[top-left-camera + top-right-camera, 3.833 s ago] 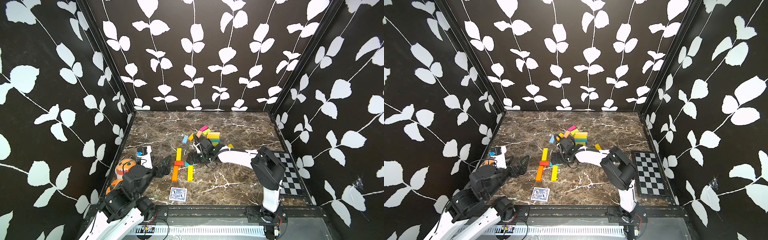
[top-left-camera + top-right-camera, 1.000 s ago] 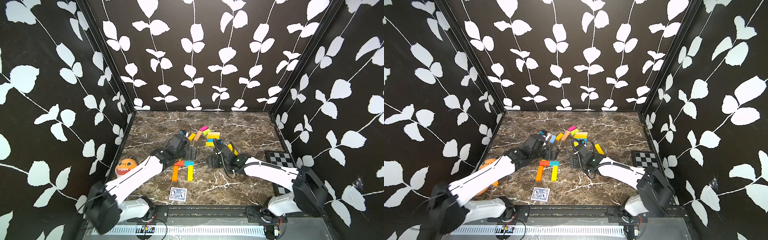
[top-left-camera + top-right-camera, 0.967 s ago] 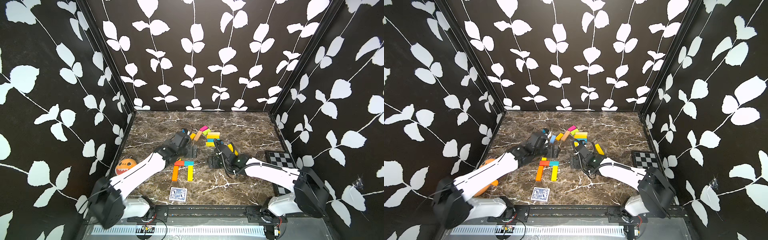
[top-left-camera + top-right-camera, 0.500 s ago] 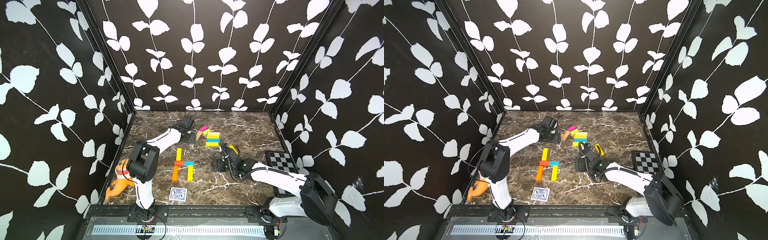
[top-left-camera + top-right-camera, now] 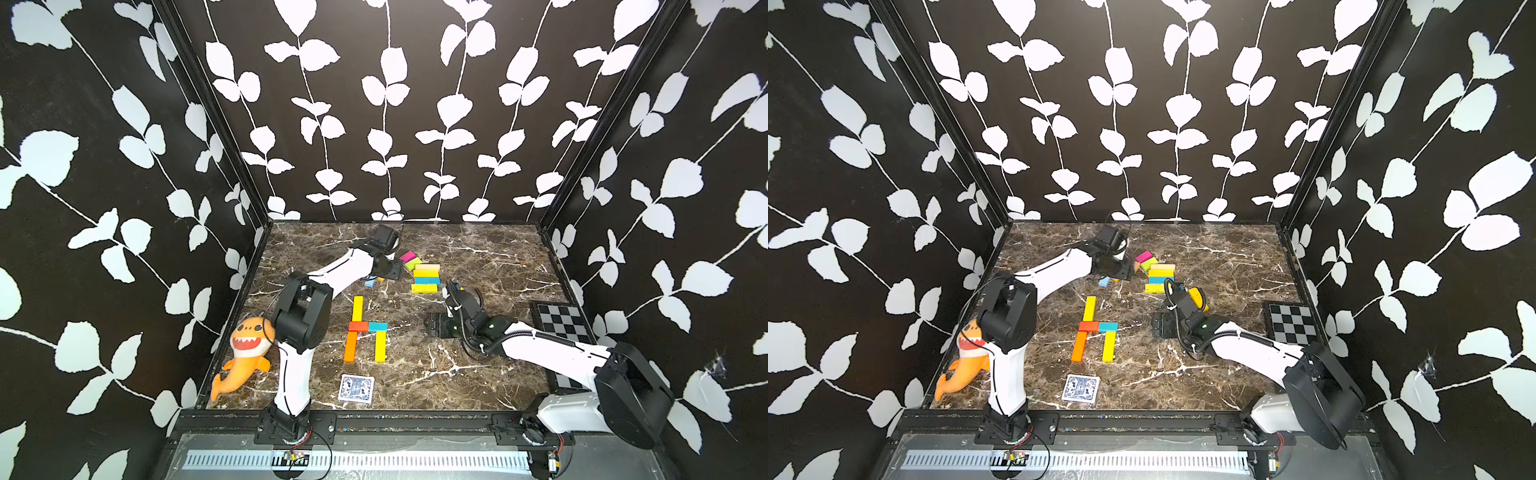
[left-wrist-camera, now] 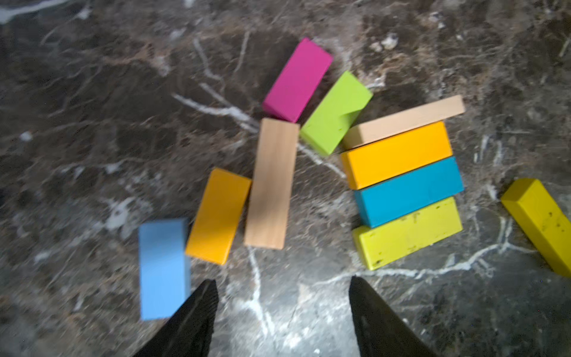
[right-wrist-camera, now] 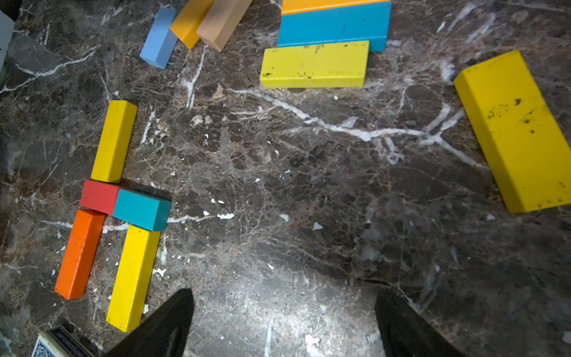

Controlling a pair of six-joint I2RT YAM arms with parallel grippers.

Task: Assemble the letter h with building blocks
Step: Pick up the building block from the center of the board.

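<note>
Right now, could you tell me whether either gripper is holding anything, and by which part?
Nothing is held: the left gripper and right gripper both have open jaws with nothing between them.

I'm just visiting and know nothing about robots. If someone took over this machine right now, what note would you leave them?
Left end effector: open, empty, beside the spare blocks at the table's far side.
Right end effector: open, empty, over bare table beside the h.
Done: five blocks lie as an h: yellow, red, orange stem; teal bridge; yellow leg.
Left: probably only tidying the spare blocks.
</note>
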